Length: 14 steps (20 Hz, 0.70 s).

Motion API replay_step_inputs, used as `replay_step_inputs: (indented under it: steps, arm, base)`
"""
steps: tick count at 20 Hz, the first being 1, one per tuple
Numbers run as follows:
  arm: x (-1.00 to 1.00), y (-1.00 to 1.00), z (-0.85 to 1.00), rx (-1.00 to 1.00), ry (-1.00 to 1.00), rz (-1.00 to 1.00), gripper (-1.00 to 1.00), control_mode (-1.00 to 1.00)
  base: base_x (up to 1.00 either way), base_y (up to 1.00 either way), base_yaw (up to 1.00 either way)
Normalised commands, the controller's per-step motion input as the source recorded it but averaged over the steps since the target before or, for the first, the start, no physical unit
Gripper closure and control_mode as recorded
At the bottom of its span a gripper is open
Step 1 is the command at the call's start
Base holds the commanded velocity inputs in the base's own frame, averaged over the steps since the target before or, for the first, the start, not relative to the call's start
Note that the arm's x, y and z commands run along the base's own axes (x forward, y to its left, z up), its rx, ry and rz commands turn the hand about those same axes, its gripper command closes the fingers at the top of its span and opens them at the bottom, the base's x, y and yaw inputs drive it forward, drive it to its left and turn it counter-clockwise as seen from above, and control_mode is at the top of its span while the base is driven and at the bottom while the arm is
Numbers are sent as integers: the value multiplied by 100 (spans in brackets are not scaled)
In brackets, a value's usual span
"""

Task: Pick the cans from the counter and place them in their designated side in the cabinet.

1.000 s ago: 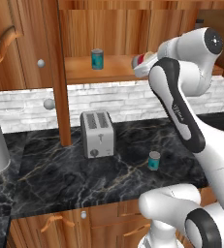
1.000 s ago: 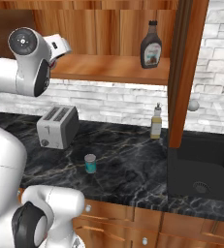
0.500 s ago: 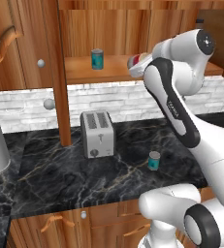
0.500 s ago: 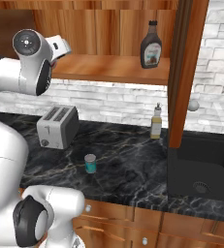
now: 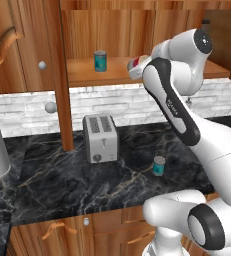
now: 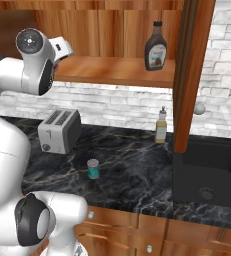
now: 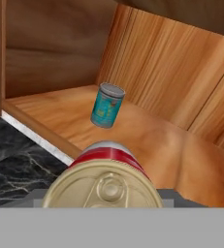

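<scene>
A red-labelled can (image 7: 106, 181) is pinched in the hand (image 5: 136, 68), which is raised at the front edge of the plank shelf (image 5: 117, 75) of the wood cabinet (image 5: 112, 30). In the hand view the can's golden pull-tab top is seen end-on, with a red and pale band behind it; no writing can be made out on it. A teal can (image 5: 100, 61) is seen standing on the shelf, well apart from the hand; its label carries pale marks too small to be read. A second teal can (image 5: 159, 165) is seen upright on the black marble table (image 5: 62, 180), to the right of the silver toaster (image 5: 100, 138). On the right part of the shelf, a dark bottle (image 6: 156, 46) with a grey label is seen; its label is illegible.
</scene>
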Motion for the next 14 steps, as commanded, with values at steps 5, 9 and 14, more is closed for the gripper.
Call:
replay_step_inputs:
  steps: [5,9,14]
  arm:
    - [18,8,-4,0,3,0,100,-100]
    - [21,9,-5,0,2,0,100,-100]
    - [20,4,-6,0,2,0,100,-100]
  base:
    - [0,0,0]
    - [0,0,0]
    - [0,0,0]
